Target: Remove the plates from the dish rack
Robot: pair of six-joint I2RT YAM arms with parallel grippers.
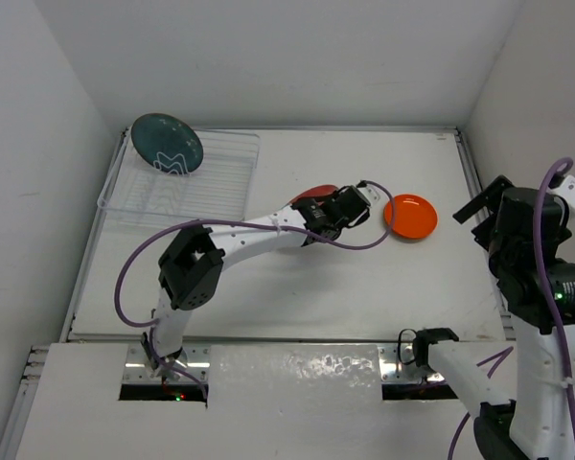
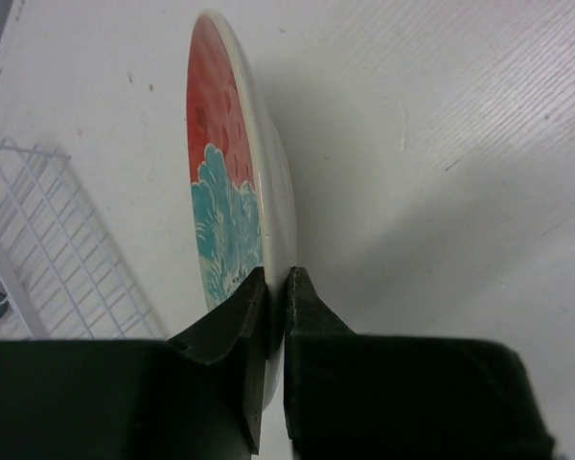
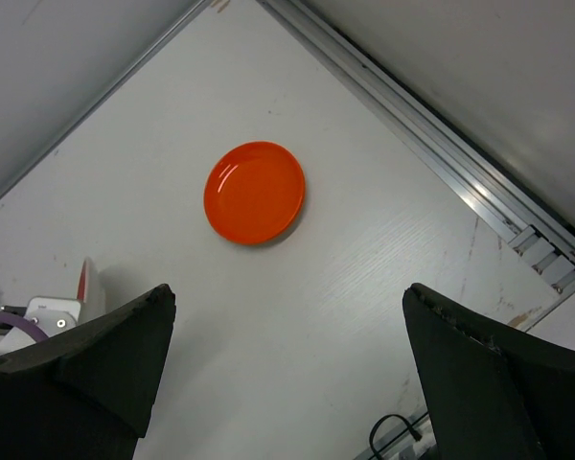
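Note:
A dark teal plate (image 1: 167, 143) stands on edge in the far-left corner of the white wire dish rack (image 1: 211, 177). My left gripper (image 1: 318, 213) is shut on the rim of the half red, half teal plate (image 2: 225, 172), holding it on edge above the table to the right of the dish rack (image 2: 48, 249). Its jaws pinch the white rim from both sides (image 2: 274, 278). An orange plate (image 1: 410, 216) lies flat on the table just right of the left gripper. My right gripper (image 3: 287, 297) hangs open and empty above the table, with the orange plate (image 3: 255, 192) ahead of it.
White walls close in the table on the left, back and right. A metal rail (image 3: 441, 144) runs along the right table edge. A purple cable (image 1: 134, 259) loops off the left arm. My right arm (image 1: 532, 259) stands at the near right.

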